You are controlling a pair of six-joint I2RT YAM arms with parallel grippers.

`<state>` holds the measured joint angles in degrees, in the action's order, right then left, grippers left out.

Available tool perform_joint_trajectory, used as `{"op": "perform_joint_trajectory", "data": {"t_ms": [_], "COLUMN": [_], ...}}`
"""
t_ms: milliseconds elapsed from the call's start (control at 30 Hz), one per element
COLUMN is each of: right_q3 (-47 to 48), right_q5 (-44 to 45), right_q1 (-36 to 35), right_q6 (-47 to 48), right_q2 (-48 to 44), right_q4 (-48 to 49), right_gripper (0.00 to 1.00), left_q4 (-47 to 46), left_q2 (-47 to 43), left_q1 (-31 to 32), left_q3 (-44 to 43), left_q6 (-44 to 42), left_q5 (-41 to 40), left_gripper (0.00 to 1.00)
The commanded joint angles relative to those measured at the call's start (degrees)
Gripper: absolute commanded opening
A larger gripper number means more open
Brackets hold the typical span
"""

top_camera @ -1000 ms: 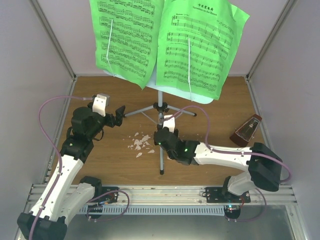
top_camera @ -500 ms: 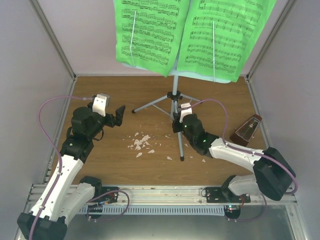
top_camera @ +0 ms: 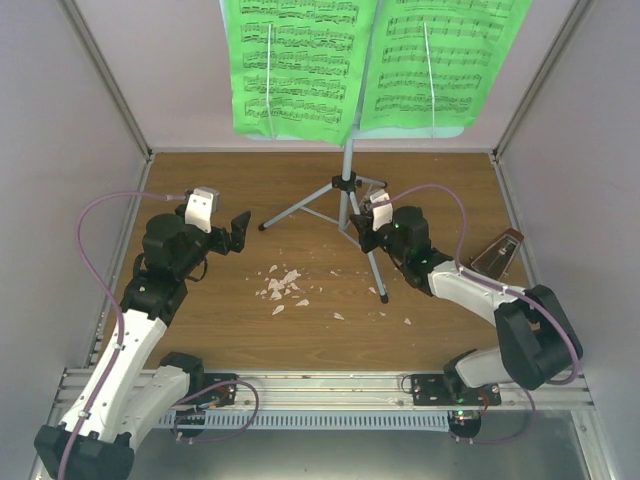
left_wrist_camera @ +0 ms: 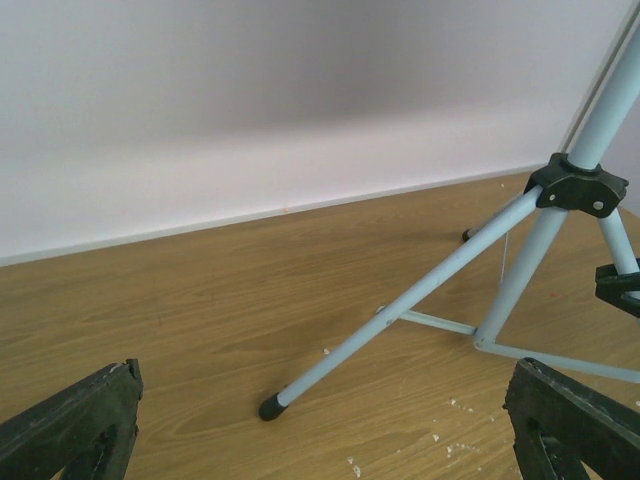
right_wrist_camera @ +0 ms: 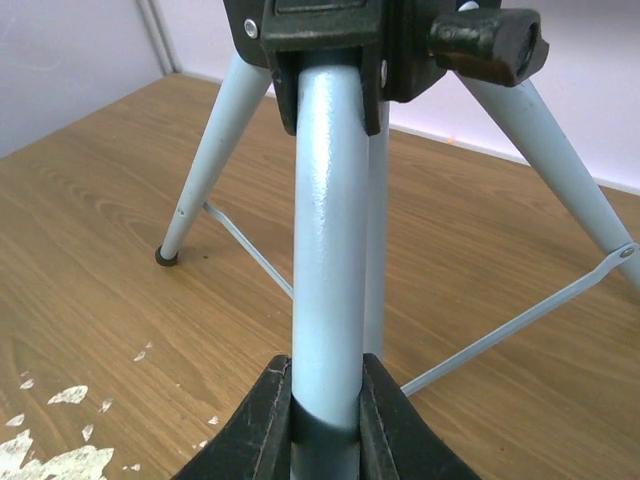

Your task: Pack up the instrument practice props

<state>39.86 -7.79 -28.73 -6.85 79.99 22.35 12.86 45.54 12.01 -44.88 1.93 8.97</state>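
We see our right gripper (right_wrist_camera: pixel 325 405) pinching a leg of the stand (top_camera: pixel 345 185), at the table's (top_camera: pixel 200 320) back centre, bearing green pages (top_camera: pixel 300 70). Our left gripper (top_camera: pixel 236 230) hangs spread, apart from it. The metronome (top_camera: pixel 497 258) sits at the right.
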Motion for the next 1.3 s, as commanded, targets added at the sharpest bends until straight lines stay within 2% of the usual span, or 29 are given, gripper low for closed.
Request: {"op": "perform_joint_trajectory", "data": {"t_ms": [0, 100, 133, 200, 267, 400, 533, 700, 933, 1100, 1267], "right_q3": [2.4, 2.1, 1.9, 1.6, 1.3, -0.5, -1.5, -3.9, 2.0, 15.4, 23.4], "right_q5": [-7.2, -7.1, -7.0, -6.9, -6.6, -6.1, -6.0, -7.9, -14.0, -19.1, -24.7], "right_q1": [0.8, 0.9, 0.9, 0.9, 1.0, 1.0, 1.1, 1.1, 1.1, 1.1, 1.0], "right_q6": [11.9, 12.3, 12.3, 12.2, 12.1, 11.8, 10.3, 7.7, -2.2, -8.1, -14.8], "right_q2": [1.0, 0.4, 0.0, -0.9, -2.3, -5.6, -8.6, -16.2, -28.8, -27.3, -23.8], "right_q4": [4.8, 4.8, 4.7, 4.1, 3.2, 1.8, -1.5, -5.8, -14.7, -22.6, -22.6], "right_gripper": [0.00, 0.01, 0.06, 0.36, 0.58, 0.67, 0.79, 0.81, 0.90, 0.88, 0.86], "left_q4": [-2.2, -2.2, -2.3, -2.4, -2.6, -3.1, -2.9, 1.0, 10.2, 9.9, 5.0], "left_q2": [-0.1, -0.2, -0.4, -0.7, -1.2, -2.5, -3.6, -5.5, 0.2, 5.6, 9.3], "left_q1": [0.3, 0.2, 0.3, 0.2, 0.3, 0.2, 0.2, 0.1, -2.9, -8.7, -11.4], "left_q3": [0.1, 0.1, 0.1, 0.3, 0.4, 0.7, 0.2, -4.4, -19.4, -27.0, -30.4], "left_q6": [-0.3, -0.4, -0.4, -0.4, -0.4, -0.2, 0.8, 5.3, 11.4, 15.9, 20.0], "left_q5": [0.3, 0.1, 0.1, -0.2, -0.7, -2.5, -3.8, -1.9, 16.4, 30.2, 36.4], "left_gripper": [0.99, 0.99, 0.99, 0.99, 0.99, 0.99, 0.99, 0.99, 0.99, 0.98, 0.89]}}
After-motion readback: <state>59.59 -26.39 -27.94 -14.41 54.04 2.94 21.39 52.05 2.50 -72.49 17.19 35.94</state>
